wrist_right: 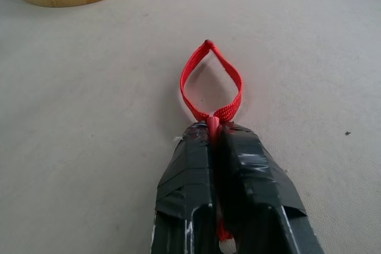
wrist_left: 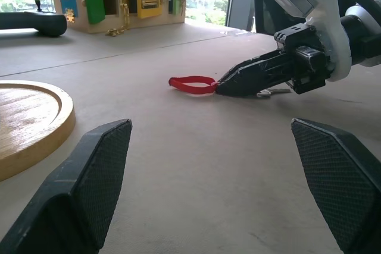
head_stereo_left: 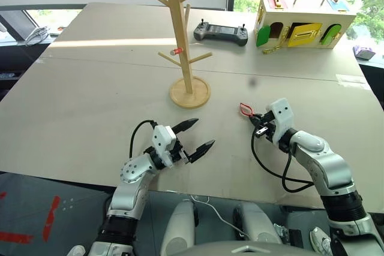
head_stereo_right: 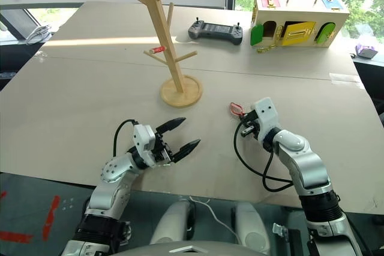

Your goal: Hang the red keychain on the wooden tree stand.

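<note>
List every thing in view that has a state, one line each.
red keychain: lying on the table, pinched at its base by the right claw.
right claw: shut on the keychain.
left claw: open, empty.
wooden tree stand: upright, no keychain hung on it.
colourful box: green door open.

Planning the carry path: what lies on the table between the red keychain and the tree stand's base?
Nothing: bare table separates the keychain, pinched in the right gripper, from the stand, as the left eye view shows.
</note>
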Controlling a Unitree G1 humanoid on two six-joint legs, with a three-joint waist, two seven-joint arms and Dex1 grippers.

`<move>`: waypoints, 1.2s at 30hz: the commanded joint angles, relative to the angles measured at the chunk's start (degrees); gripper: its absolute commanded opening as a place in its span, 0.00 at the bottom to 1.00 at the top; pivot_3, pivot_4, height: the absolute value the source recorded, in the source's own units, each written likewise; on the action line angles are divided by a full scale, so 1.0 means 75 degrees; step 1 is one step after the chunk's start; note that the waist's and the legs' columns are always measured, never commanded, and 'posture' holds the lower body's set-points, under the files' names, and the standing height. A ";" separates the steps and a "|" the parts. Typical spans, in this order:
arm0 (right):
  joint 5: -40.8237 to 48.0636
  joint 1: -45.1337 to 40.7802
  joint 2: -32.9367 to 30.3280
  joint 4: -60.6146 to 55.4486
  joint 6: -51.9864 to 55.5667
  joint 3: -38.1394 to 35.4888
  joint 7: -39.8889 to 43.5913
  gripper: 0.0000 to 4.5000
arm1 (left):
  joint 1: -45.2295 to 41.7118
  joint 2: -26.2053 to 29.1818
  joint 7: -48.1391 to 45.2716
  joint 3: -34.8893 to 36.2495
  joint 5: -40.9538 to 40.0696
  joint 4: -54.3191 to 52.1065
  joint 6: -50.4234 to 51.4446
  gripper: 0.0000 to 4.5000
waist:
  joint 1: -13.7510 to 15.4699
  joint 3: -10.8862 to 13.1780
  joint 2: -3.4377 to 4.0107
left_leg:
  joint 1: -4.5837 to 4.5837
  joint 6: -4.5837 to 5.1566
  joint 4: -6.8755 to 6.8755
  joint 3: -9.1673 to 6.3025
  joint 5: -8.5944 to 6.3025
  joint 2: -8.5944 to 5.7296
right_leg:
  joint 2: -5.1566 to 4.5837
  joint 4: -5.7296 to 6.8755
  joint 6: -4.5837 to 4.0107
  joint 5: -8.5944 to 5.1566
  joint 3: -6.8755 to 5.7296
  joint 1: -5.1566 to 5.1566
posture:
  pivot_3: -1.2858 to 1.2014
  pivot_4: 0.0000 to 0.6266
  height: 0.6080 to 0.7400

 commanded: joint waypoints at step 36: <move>-0.0067 -0.4972 -0.0629 -0.0437 -0.1130 0.1135 0.1934 0.00 | -0.0398 0.3257 0.2449 0.3884 -0.4695 -0.4645 0.5335 1.00 | 0.0012 0.0021 -0.0012 | -0.0010 -0.0001 -0.0002 -0.0015 0.0001 0.0005 | -0.0003 0.0000 -0.0003 -0.0001 -0.0020 -0.0011 | 0.52 0.24 1.00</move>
